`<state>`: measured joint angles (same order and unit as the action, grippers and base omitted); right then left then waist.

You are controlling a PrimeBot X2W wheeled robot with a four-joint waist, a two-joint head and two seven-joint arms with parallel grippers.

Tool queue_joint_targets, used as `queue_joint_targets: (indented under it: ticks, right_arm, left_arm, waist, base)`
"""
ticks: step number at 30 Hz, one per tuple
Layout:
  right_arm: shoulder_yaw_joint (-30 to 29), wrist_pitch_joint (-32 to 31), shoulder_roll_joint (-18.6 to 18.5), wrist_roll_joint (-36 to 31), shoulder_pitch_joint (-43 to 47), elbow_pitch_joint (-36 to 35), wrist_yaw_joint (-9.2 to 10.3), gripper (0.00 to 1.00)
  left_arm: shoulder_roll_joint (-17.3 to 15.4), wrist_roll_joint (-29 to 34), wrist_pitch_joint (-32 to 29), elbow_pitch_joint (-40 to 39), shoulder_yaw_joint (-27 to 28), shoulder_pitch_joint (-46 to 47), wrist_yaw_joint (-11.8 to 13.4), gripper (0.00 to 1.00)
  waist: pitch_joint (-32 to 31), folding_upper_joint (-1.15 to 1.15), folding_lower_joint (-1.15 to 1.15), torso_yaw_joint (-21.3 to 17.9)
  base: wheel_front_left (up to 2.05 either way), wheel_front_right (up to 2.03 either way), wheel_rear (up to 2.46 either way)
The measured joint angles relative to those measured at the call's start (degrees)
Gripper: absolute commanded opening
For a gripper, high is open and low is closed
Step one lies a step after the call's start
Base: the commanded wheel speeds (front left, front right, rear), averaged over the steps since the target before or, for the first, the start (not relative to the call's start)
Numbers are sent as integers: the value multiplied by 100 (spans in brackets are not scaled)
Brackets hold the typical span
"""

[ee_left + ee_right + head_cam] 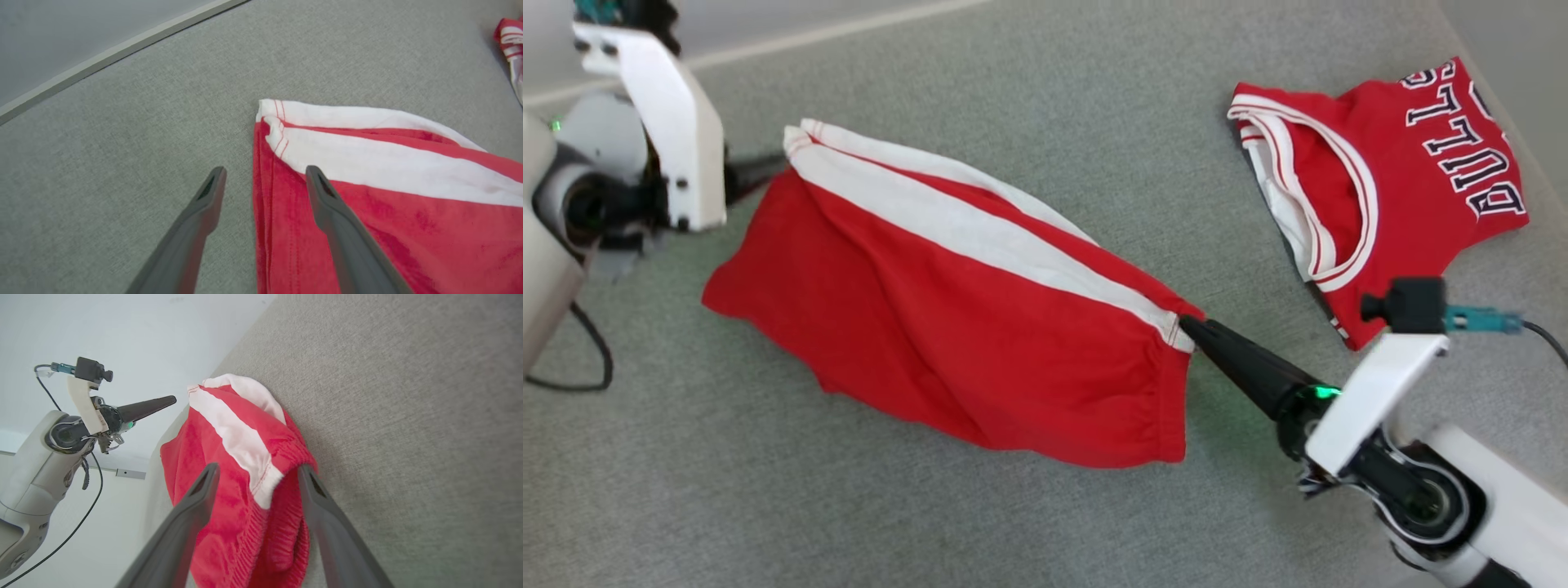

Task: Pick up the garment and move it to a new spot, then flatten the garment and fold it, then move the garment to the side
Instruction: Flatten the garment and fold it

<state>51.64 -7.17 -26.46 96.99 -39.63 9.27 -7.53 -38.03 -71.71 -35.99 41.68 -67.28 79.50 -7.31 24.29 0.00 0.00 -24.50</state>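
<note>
Nearest the head camera, the right tool (1188, 325) reaches in from the lower right, its dark tips touching the upper corner of the red shorts (947, 327) where the gathered waistband (1172, 392) meets a white stripe (947, 220). In the right wrist view its two fingers (192, 514) stand spread wide, with that waistband corner bunched between them and not pinched, so this tool is open. The shorts lie spread on the grey cloth-covered desk (1045, 82), running from the upper left down to the right, waistband end toward the right tool and leg hem toward the left tool (783, 162). At the upper left that tool points at the striped hem corner; its wrist view shows the jaws parted and gripping nothing, one finger (192, 228) over bare desk, the other over the red cloth, the hem edge between them. Well apart from the shorts, at the upper right, a folded red jersey (1413, 212) lettered BULLS lies on the desk
</note>
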Motion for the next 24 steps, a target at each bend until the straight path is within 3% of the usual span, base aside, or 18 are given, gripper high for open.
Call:
queue_joint_targets:
  ticks: [9,14,20,21,22,23,24]
  right_arm:
    - [-380,370,-454,-57,527,-386,0,100]
    - [-455,448,-465,-74,719,-570,0,100]
    - [-547,508,-501,-74,990,-621,0,100]
    - [-564,522,-521,-74,1039,-628,0,100]
    - [-570,521,-548,-74,1084,-631,0,100]
    - [-582,521,-575,-73,1127,-628,0,100]
    - [-595,521,-592,-73,1168,-625,0,100]
  left_arm:
    - [-424,-59,-646,-658,-378,-337,-22,100]
    - [-476,53,-824,-544,-436,-371,-22,100]
    - [-441,-345,-1396,-547,-403,-462,-13,99]
    - [-420,-368,-1433,-565,-408,-464,-13,52]
    - [-401,-385,-1460,-573,-412,-477,-13,40]
    - [-381,-383,-1457,-572,-420,-479,-13,7]
    - [-370,-377,-1449,-557,-432,-485,-10,0]
  waist:
    - [-131,0,0,-136]
    - [-60,0,0,-303]
    - [-91,0,0,-425]
    - [-108,0,0,-424]
    - [-129,0,0,-419]
    - [-151,0,-1,-413]
    - [-174,0,0,-410]
  base:
    - [0,0,0]
    - [0,0,0]
    - [0,0,0]
    - [0,0,0]
    - [0,0,0]
    - [0,0,0]
    - [0,0,0]
